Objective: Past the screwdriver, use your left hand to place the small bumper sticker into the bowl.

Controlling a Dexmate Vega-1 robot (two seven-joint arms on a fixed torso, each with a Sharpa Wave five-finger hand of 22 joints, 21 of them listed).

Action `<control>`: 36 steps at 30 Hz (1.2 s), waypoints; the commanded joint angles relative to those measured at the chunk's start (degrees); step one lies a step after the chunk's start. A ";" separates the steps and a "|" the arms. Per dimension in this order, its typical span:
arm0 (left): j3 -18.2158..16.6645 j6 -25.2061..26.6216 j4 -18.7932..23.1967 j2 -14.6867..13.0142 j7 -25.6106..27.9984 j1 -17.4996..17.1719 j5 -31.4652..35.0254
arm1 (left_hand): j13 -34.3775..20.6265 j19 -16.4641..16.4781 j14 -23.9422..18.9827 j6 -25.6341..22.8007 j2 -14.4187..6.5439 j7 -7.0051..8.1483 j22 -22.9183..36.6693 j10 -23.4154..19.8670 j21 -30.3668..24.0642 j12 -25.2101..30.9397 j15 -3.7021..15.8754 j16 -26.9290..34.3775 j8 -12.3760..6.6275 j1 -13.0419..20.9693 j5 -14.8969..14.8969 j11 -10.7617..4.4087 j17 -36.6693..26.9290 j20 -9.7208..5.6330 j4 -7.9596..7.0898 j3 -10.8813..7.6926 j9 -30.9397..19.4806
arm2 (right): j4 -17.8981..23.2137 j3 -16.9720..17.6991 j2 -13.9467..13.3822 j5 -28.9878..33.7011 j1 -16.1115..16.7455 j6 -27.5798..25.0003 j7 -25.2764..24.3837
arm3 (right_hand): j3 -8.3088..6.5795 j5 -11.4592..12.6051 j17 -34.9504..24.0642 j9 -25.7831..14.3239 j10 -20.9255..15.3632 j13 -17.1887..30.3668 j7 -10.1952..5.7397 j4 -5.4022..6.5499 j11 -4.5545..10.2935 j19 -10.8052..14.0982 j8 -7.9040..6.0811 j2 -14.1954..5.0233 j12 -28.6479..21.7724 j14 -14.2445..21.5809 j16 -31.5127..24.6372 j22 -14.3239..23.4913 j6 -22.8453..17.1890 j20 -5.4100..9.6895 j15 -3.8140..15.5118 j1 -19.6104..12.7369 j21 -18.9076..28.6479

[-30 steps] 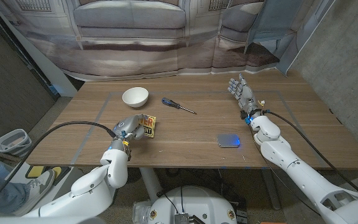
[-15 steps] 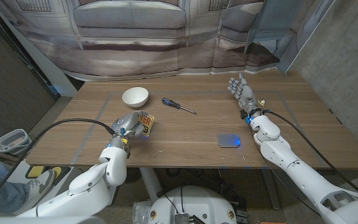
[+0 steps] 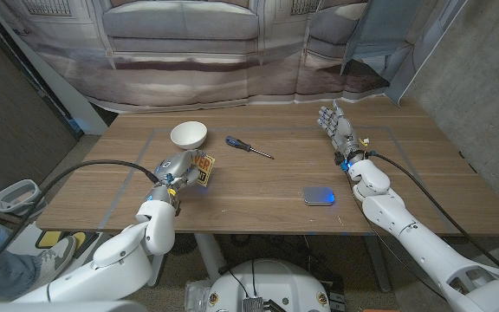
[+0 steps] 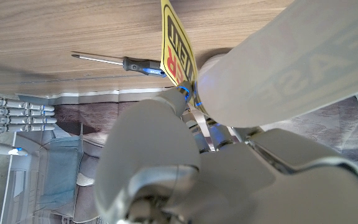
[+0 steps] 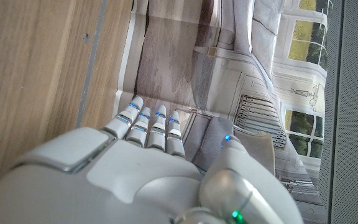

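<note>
Yellow, with black and red print, the small bumper sticker (image 3: 202, 167) is a stiff rectangular slip pinched in the fingers (image 3: 183, 165) of my left hand (image 3: 174, 170). I hold it above the wooden table (image 3: 258, 186), just in front of the white bowl (image 3: 189, 134) and to the left of the screwdriver (image 3: 248, 146). Its long axis runs roughly left to right. In the left wrist view the sticker (image 4: 178, 43) shows its broad pale back and part of its yellow front, the screwdriver (image 4: 120, 61) lying past it. My right hand (image 3: 340, 129) stands near the table's far right, fingers straight, close together, holding nothing.
</note>
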State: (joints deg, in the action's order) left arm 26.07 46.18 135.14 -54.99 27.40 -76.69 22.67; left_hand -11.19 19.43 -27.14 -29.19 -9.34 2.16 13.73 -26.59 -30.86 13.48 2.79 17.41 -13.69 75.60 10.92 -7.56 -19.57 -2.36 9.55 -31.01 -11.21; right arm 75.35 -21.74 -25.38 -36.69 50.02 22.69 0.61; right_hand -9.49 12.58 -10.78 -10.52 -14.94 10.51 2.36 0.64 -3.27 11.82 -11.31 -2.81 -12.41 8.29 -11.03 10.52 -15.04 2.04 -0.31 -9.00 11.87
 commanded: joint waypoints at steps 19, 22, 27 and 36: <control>-2.04 2.16 3.95 -0.74 0.06 -1.19 2.25 | -0.21 0.39 -0.81 -0.84 0.20 0.09 0.41 -0.73 -1.34 -0.31 3.97 0.27 0.09 0.38 -0.42 -0.12 -1.03 -0.44 -0.99 0.18 -0.09 | -1.31 0.14 -0.03 -0.89 -0.65 0.21 1.63 | 0.16 -0.05 -0.19 -0.24 -0.56 0.24 0.31 0.04 0.06 0.66 0.07 -0.29 0.03 0.50 0.03 0.22 -0.25 1.51 0.08 -0.19 -0.03; -2.36 2.34 4.35 -0.90 0.01 -1.39 2.35 | -0.22 0.30 -0.88 -0.86 0.28 0.00 0.43 -0.71 -1.49 -0.35 3.96 0.24 0.14 0.31 -0.43 0.00 -1.13 -0.36 -1.05 0.24 -0.09 | -1.45 0.13 -0.17 -0.86 -0.73 0.34 1.98 | 0.17 -0.05 -0.19 -0.24 -0.57 0.24 0.33 0.04 0.03 0.68 0.07 -0.30 0.02 0.51 0.03 0.22 -0.26 1.52 0.03 -0.19 -0.02; -3.47 1.91 4.61 -0.81 0.59 -2.12 2.04 | -0.22 0.22 -0.91 -0.88 0.30 -0.08 0.46 -0.68 -1.72 -0.41 3.96 0.19 0.20 0.24 -0.44 -0.26 -1.30 -0.34 -1.14 0.28 -0.09 | -1.36 0.26 -0.27 -1.05 -0.70 0.19 2.02 | 0.17 -0.06 -0.19 -0.24 -0.67 0.24 0.33 0.03 -0.04 0.70 0.07 -0.33 -0.01 0.53 0.02 0.22 -0.26 1.54 0.02 -0.21 -0.02; -5.37 -0.14 4.29 -0.48 2.04 -3.76 1.27 | -0.23 -0.32 -0.53 -0.98 0.48 -0.06 0.49 -0.78 -1.93 -0.45 3.98 -0.12 0.27 0.12 -0.45 -0.14 -1.48 -0.26 -1.21 0.38 -0.10 | -0.88 0.30 -0.46 -0.99 -0.55 0.03 1.86 | 0.20 -0.06 -0.19 -0.24 -0.65 0.24 0.38 0.00 0.03 0.74 0.06 -0.34 0.00 0.56 0.02 0.22 -0.29 1.54 0.08 -0.22 -0.01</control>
State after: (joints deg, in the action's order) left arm 22.79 47.91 139.31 -55.62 28.30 -78.80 24.72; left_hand -11.35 19.43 -27.48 -29.70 -9.28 2.06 13.99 -26.88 -32.44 13.14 2.45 17.40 -13.69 75.65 10.59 -7.68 -20.89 -2.36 8.69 -30.42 -11.21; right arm 74.17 -21.57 -25.60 -37.55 49.42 22.87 2.37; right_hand -9.50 12.58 -10.78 -10.52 -15.15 10.51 2.36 0.65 -3.07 12.13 -11.31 -2.81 -12.41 8.29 -11.03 10.51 -15.04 2.36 -0.32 -9.00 11.87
